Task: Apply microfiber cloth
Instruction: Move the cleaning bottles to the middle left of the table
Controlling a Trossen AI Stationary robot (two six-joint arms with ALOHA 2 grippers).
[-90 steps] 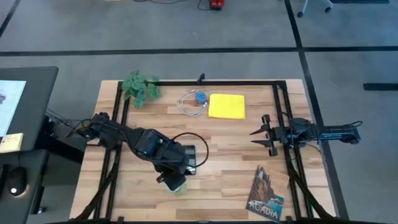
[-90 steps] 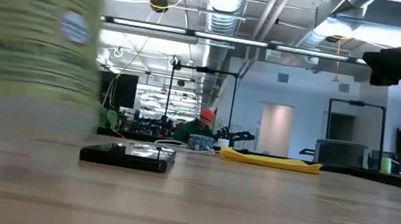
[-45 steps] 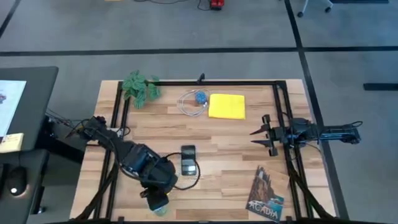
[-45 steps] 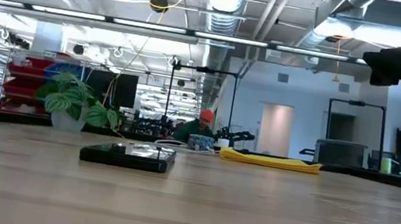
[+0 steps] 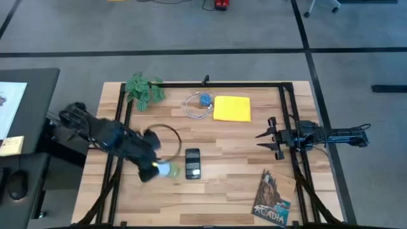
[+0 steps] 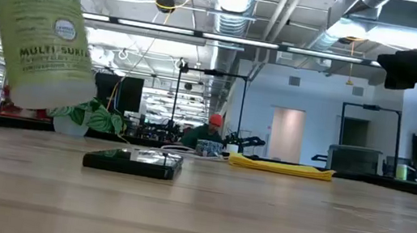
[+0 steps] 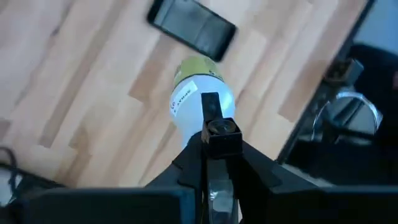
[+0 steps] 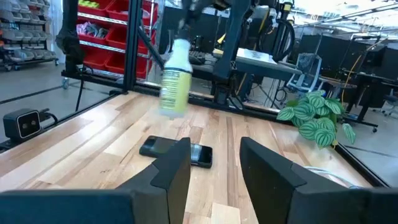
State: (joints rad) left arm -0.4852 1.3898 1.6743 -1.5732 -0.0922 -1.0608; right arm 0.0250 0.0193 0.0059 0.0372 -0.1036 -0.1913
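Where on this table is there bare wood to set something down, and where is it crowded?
Bare: between the smartphone and the booklet. Crowded: the far edge, with plant, cable coil and microfiber cloth.

The cloth (image 5: 231, 108) is a bright yellow, plain fabric rectangle lying flat on the far part of the wooden table, nothing resting on it. From table height the cloth (image 6: 280, 167) shows as a low, slightly rumpled yellow strip.

We see bright, even overhead light; the spray bottle (image 5: 164, 170) by the left gripper (image 5: 150, 173) blurs.
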